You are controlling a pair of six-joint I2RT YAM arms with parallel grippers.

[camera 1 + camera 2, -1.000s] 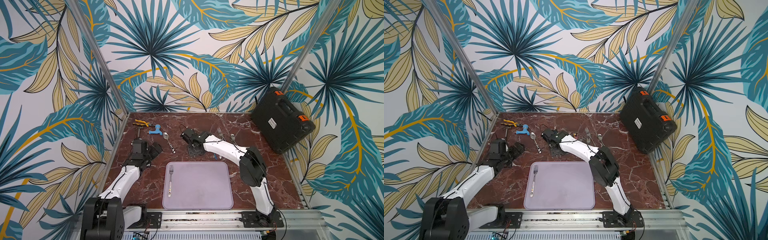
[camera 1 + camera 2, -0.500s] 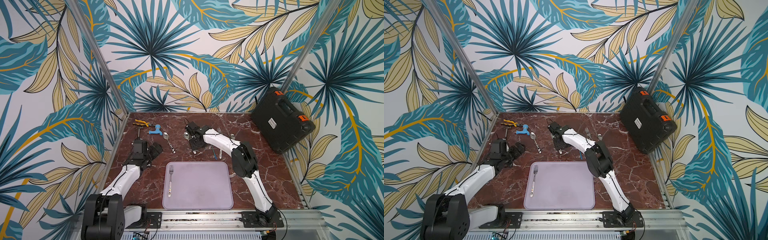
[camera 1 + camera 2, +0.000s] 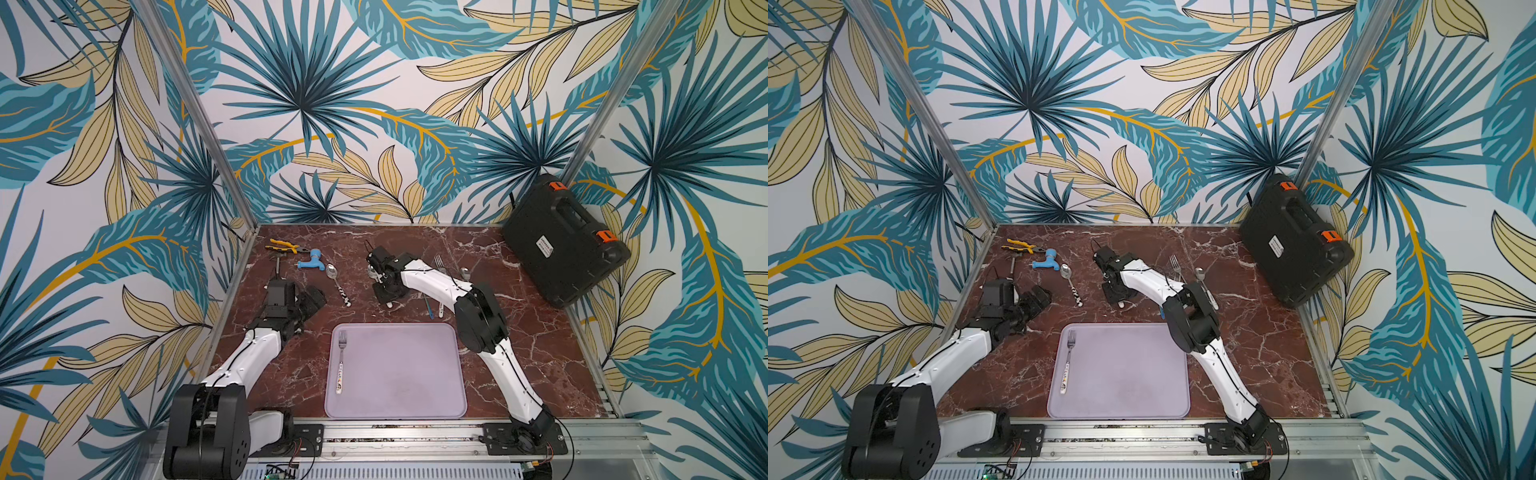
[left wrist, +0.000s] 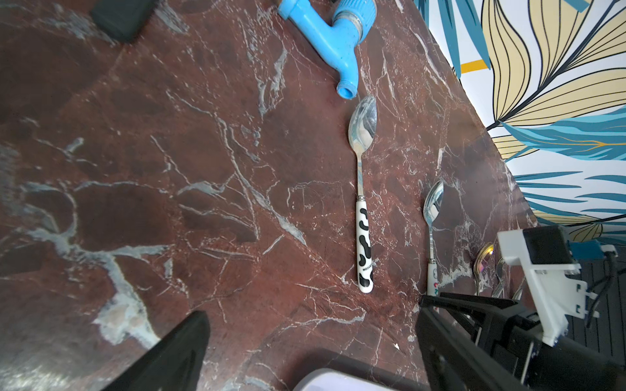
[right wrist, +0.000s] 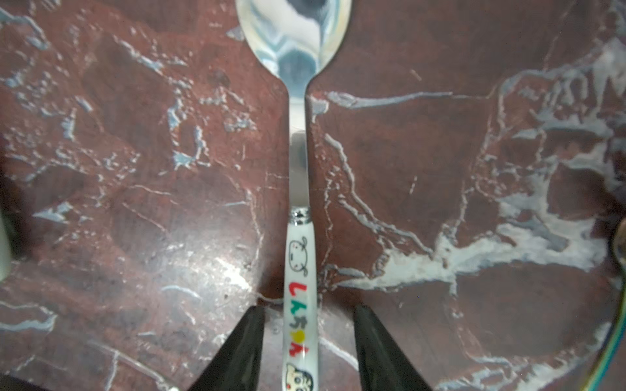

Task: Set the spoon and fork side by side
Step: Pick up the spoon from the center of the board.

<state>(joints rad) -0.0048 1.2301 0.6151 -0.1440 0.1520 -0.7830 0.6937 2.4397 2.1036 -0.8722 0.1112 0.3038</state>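
Note:
The fork [image 3: 340, 357] [image 3: 1068, 361] lies along the left side of the lilac tray [image 3: 399, 374], tines pointing away. A spoon [image 5: 299, 169] with a white cartoon-printed handle lies on the marble behind the tray. My right gripper [image 5: 309, 309] [image 3: 384, 286] is down over it, open, one finger on each side of the handle with a gap on both sides. The spoon's bowl [image 4: 433, 203] also shows in the left wrist view. My left gripper [image 3: 309, 299] [image 4: 313, 308] rests open at the table's left, holding nothing.
A cow-patterned spoon [image 3: 338, 284] [image 4: 364, 243], a blue tap [image 3: 309, 262] and yellow pliers [image 3: 282, 247] lie at the back left. More cutlery [image 3: 438, 266] lies under the right forearm. A black case [image 3: 561, 245] leans in the back right corner.
The right arm has swung a little to the left over the cartoon-handled spoon and its jaws have narrowed around the handle. The left arm has not moved.

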